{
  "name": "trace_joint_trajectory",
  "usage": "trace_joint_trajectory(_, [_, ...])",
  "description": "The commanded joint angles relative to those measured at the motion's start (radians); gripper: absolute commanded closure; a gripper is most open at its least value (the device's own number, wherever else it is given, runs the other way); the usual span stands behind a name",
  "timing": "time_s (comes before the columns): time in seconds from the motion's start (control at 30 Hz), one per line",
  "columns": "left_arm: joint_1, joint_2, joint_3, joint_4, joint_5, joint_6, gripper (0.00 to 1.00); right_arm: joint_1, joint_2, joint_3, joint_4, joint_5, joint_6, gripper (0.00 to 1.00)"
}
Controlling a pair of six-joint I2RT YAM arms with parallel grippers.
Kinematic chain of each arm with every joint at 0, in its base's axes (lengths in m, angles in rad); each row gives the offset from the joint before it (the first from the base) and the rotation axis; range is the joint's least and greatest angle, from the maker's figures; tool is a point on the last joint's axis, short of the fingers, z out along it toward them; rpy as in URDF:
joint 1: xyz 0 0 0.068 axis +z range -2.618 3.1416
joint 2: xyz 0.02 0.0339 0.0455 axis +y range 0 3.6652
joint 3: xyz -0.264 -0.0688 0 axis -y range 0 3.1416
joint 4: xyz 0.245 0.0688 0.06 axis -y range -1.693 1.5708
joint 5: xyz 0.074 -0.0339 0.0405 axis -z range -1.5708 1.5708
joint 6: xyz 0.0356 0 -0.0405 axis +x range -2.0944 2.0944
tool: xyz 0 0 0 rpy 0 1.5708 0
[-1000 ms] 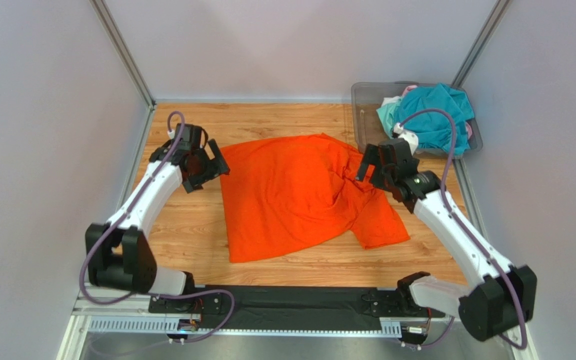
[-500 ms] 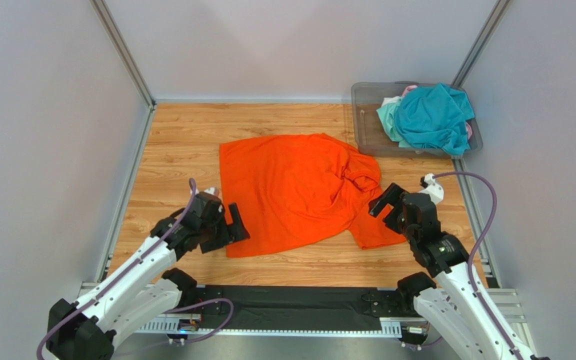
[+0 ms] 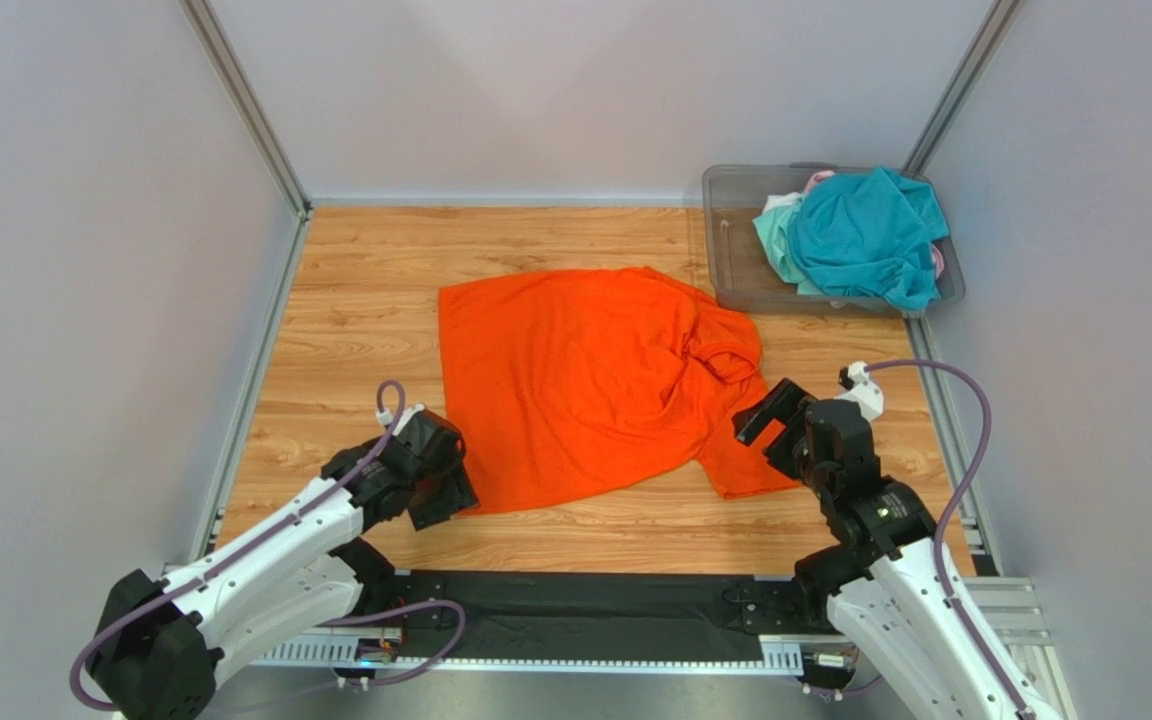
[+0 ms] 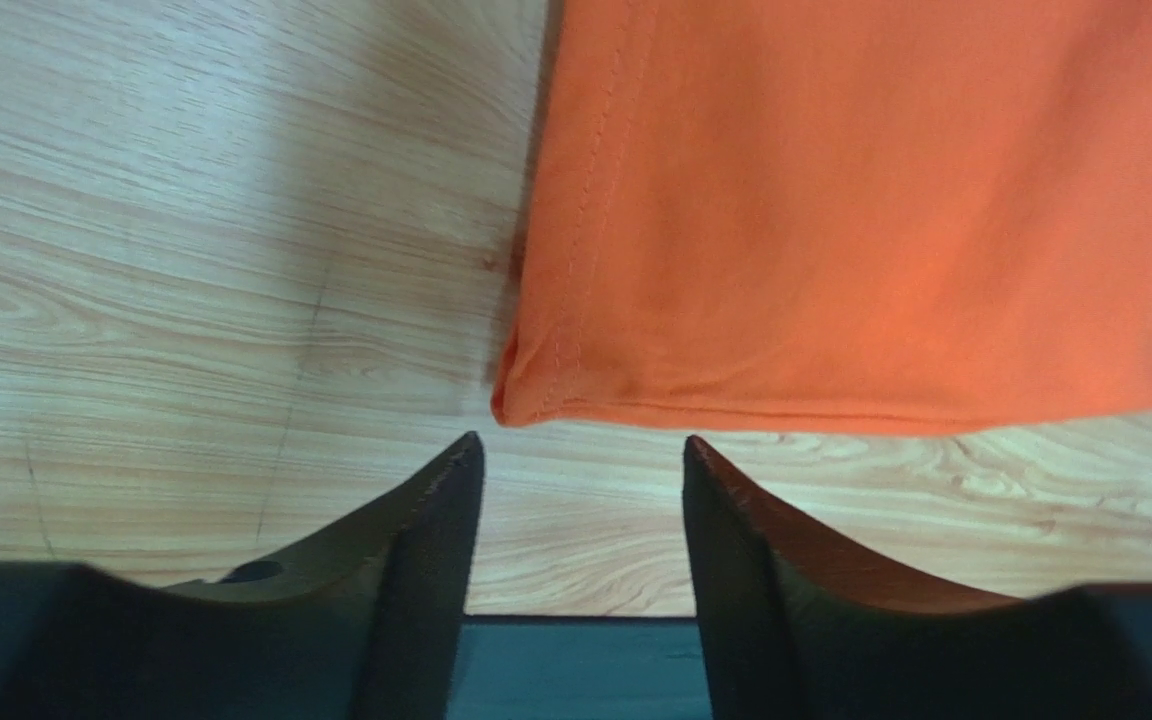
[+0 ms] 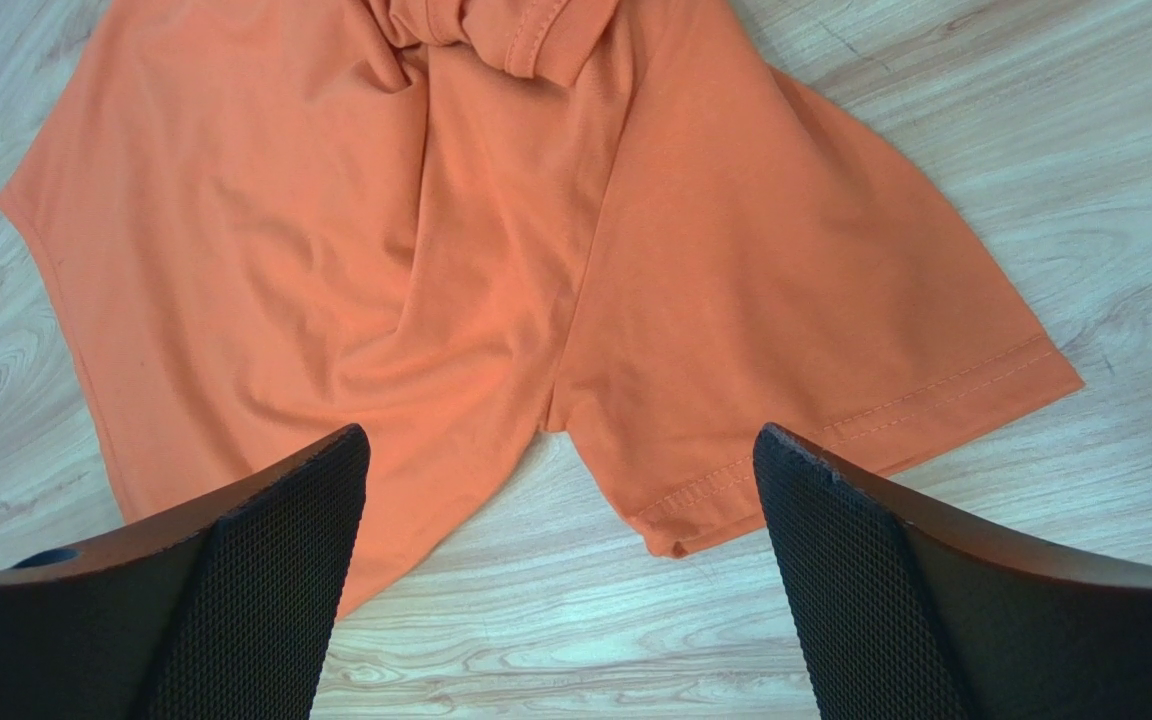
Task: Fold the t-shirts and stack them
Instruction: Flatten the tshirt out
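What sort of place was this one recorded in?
Likely a lab robot cell: grey wall panels enclose a wooden tabletop, with left arm and right arm bolted at its near edge and a clear bin holding t-shirts.

Light wood-grain desk (image 3: 372,270) under left claw (image 3: 450,492) and right claw (image 3: 775,428). Plain pale grey walls (image 3: 597,90) beyond both, also outboard of each. Metal corner posts (image 3: 244,105) far ahead of claws. Behind them, black strip (image 3: 597,612). Soft even light.
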Motion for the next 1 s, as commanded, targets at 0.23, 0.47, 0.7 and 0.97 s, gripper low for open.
trace_joint_trajectory(0.23, [-0.006,0.062,0.015,0.019,-0.054,-0.01,0.53,-0.002,0.001,-0.016,0.02,-0.014,0.016,0.0])
trace_joint_trajectory(0.47, [-0.006,0.146,0.042,0.023,-0.066,-0.013,0.58,-0.001,0.004,-0.018,0.02,-0.005,0.011,0.0])
trace_joint_trajectory(0.7, [-0.004,0.267,0.073,0.059,-0.044,0.002,1.0,-0.001,-0.004,-0.016,0.012,0.004,0.005,0.0])
trace_joint_trajectory(0.97, [-0.005,0.249,0.073,0.065,-0.08,0.031,1.0,-0.001,-0.002,-0.007,-0.014,0.033,-0.016,0.0])
